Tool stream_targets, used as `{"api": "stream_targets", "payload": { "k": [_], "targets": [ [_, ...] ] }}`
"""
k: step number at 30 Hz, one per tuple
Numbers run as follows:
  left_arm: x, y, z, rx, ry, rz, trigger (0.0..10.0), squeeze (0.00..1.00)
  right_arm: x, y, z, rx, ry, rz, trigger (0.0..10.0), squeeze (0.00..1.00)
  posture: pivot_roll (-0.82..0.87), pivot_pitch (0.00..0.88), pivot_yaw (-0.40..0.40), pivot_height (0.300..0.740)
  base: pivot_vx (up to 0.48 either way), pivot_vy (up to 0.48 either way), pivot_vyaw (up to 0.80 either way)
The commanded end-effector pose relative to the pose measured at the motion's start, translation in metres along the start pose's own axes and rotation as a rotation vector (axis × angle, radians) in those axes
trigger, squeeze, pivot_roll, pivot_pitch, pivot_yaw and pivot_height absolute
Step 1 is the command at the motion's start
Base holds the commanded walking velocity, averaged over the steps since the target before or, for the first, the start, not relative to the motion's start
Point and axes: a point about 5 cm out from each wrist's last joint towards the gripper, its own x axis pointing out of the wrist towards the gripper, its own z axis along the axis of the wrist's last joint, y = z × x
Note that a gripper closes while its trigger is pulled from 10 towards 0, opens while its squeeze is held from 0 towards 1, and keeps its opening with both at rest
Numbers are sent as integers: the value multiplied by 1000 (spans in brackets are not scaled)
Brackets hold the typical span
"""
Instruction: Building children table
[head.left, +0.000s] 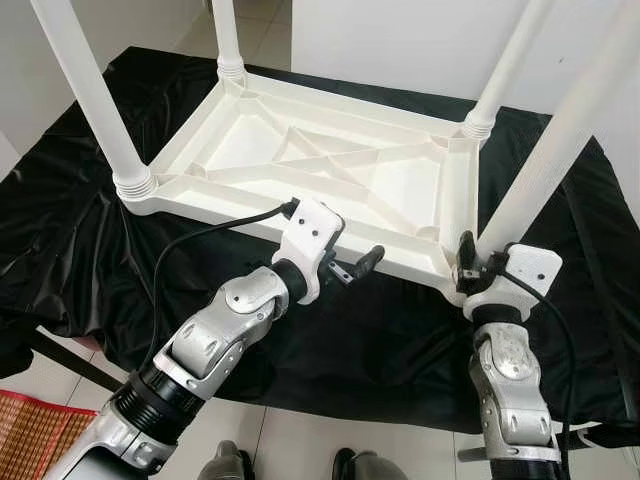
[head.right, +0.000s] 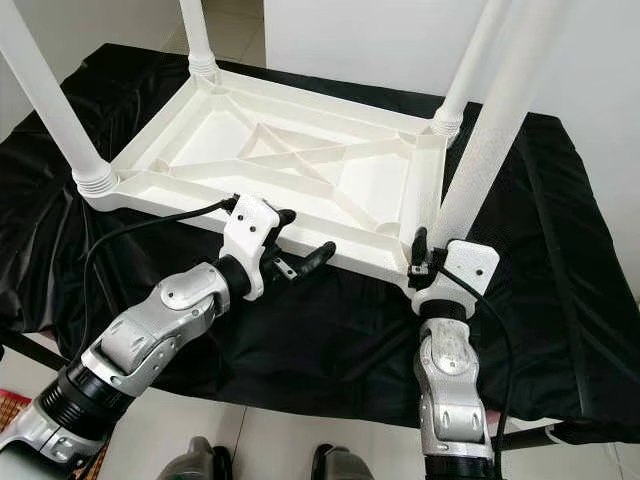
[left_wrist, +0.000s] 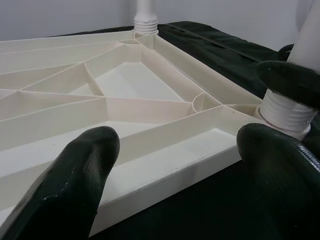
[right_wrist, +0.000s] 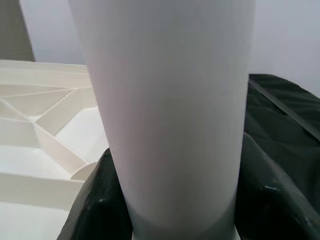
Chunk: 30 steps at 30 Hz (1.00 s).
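On the black-draped counter (head.left: 60, 240) lies our upturned white plastic table (head.left: 330, 170); our right gripper (head.left: 470, 262) fingers clasp its leaning near-right leg (head.left: 560, 130), not yet seated, while left gripper (head.left: 355, 268) fingers hang open beside the near rim.

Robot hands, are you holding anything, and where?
The right hand grips the near-right table leg low down, just above its socket. The left hand is open by the tabletop edge, holding nothing.

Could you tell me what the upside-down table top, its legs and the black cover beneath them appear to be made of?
Table top: likely moulded plastic, matt off-white, judging by the thin cast ribs. Legs: smooth white plastic tubes with ridged collars at the base. Cover: thin glossy black sheet, creased with sheen, perhaps satin fabric or plastic film.
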Motion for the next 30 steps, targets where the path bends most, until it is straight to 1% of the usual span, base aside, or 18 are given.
{"api": "stream_targets", "payload": {
  "k": [1, 2, 5, 7, 9, 10, 11, 12, 13, 14, 15, 16, 17, 20, 24, 26, 29, 30],
  "targets": [
    [-2, -19, 4, 20, -17, -313, 10000, 0, -10, -1, -17, -23, 68, 30, 10000, 0, 42, 155, -30, 740, 0, 0, 0],
    [-2, -19, 4, 20, -17, -313, 10000, 0, -10, -1, -17, -23, 68, 30, 10000, 0, 42, 155, -30, 740, 0, 0, 0],
    [-3, -18, 6, 15, -21, -304, 10000, 0, -20, 1, -20, -28, 46, 72, 10000, 0, 44, 156, -30, 740, 0, 0, 0],
    [-3, -18, 6, 15, -21, -304, 10000, 0, -20, 1, -20, -28, 46, 72, 10000, 0, 44, 156, -30, 740, 0, 0, 0],
    [-3, -17, 6, 14, -21, -303, 10000, 0, -21, 1, -22, -5, 53, 69, 10000, 0, 44, 155, -29, 740, 0, 0, 0],
    [-3, -17, 6, 13, -21, -304, 10000, 0, -21, 1, -23, 32, 66, 52, 10000, 0, 44, 155, -29, 740, 0, 0, 0],
    [-3, -17, 6, 13, -21, -304, 10000, 0, -21, 1, -23, 32, 66, 52, 10000, 0, 44, 155, -29, 740, 0, 0, 0],
    [-3, -17, 6, 12, -20, -305, 10000, 0, -20, -1, -24, 79, 79, 24, 10000, 0, 44, 153, -26, 740, 0, 0, 0],
    [-3, -17, 6, 12, -20, -305, 10000, 0, -20, -1, -24, 79, 79, 24, 10000, 0, 44, 153, -26, 740, 0, 0, 0],
    [-3, -17, 6, 12, -20, -308, 10000, 0, -18, -2, -25, 115, 91, -1, 10000, 0, 44, 153, -26, 740, 0, 0, 0],
    [-3, -17, 6, 12, -20, -308, 10000, 0, -18, -2, -25, 115, 91, -1, 10000, 0, 44, 153, -26, 740, 0, 0, 0],
    [-4, -17, 6, 14, -20, -309, 10000, 0, -17, -5, -27, 160, 103, -27, 10000, 0, 46, 150, -21, 740, 0, 0, 0],
    [-4, -17, 6, 14, -20, -309, 10000, 0, -17, -5, -27, 160, 103, -27, 10000, 0, 46, 150, -21, 740, 0, 0, 0],
    [-4, -17, 7, 15, -20, -312, 10000, 0, -17, -8, -30, 218, 120, -63, 10000, 0, 46, 150, -21, 740, 0, 0, 0],
    [-4, -16, 8, 16, -21, -311, 10000, 0, -20, -7, -31, 228, 101, -53, 10000, 0, 46, 150, -21, 740, 0, 0, 0],
    [-4, -15, 9, 16, -20, -309, 10000, 0, -27, -4, -30, 232, 63, -36, 10000, 0, 48, 159, -15, 740, 0, 0, 0],
    [-5, -14, 9, 16, -18, -306, 10000, 0, -32, -2, -32, 233, 51, -24, 10000, 0, 48, 159, -15, 740, 0, 0, 0],
    [-5, -14, 9, 14, -18, -306, 10000, 0, -34, -1, -33, 216, 56, -21, 10000, 0, 49, 164, -13, 740, 0, 0, 0]
  ]
}}
